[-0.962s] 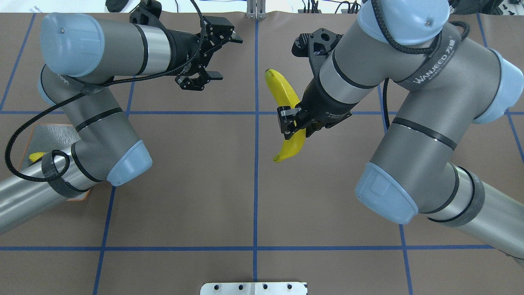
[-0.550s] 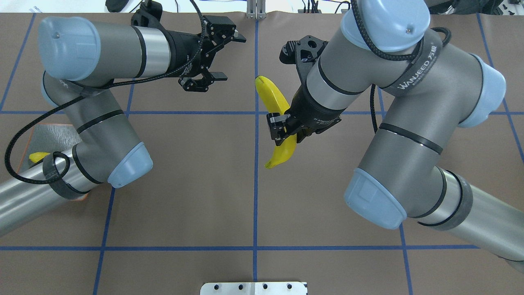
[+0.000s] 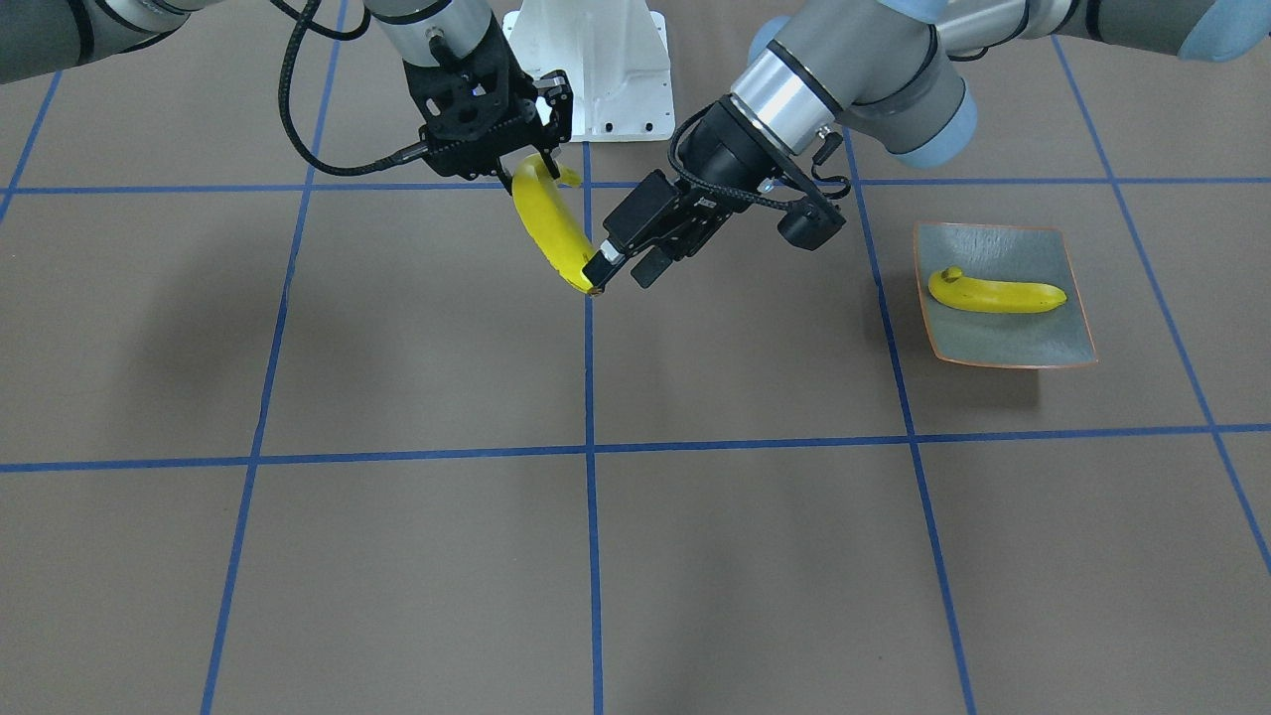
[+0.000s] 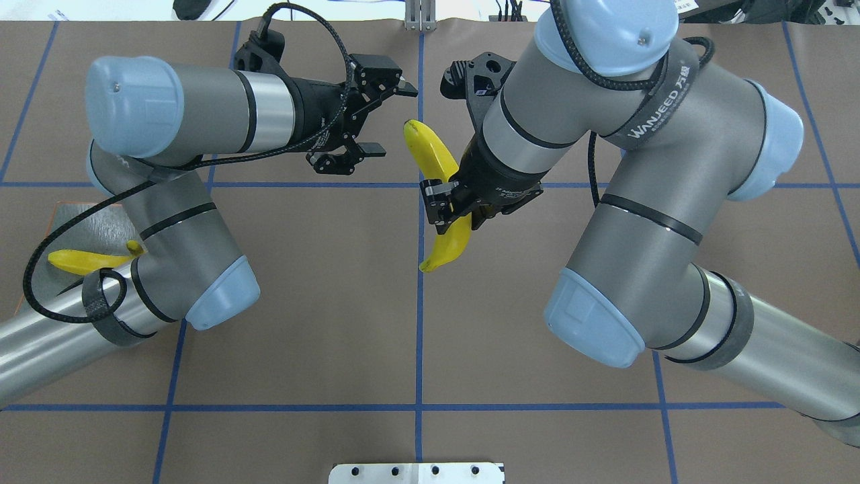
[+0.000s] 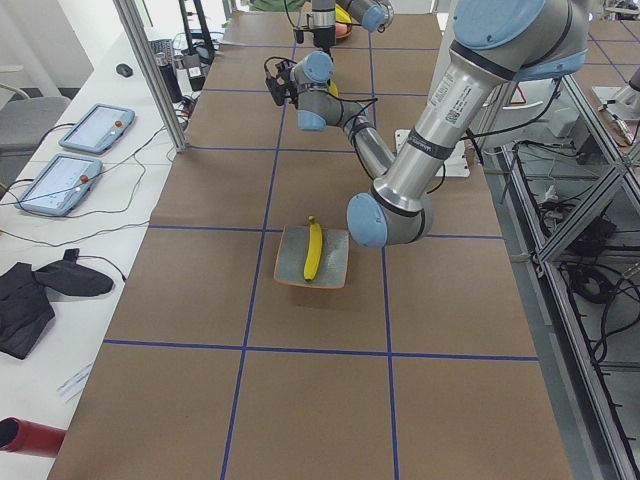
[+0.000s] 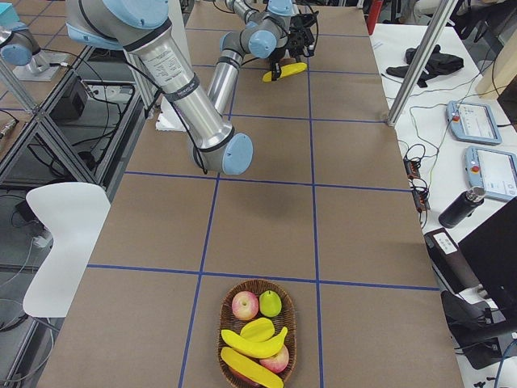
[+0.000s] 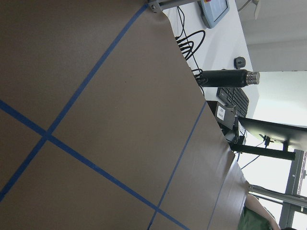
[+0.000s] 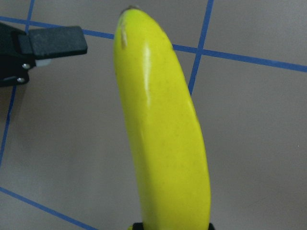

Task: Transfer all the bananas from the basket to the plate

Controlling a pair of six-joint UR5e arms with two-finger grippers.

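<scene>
Overhead exterior: banana sits clamped mid-length inside the right gripper.

I worked over a brown counter crossed by blue tape lines. Beyond its far edge, two tablets lay on a white bench, with a black cloth near them. At my right end sat a red apple just beside a green pear.

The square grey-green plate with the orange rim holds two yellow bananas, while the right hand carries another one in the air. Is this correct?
No. The square grey-green plate holds one yellow banana, not two; the exterior front-facing view shows it. The right hand does carry another banana in the air.
</scene>
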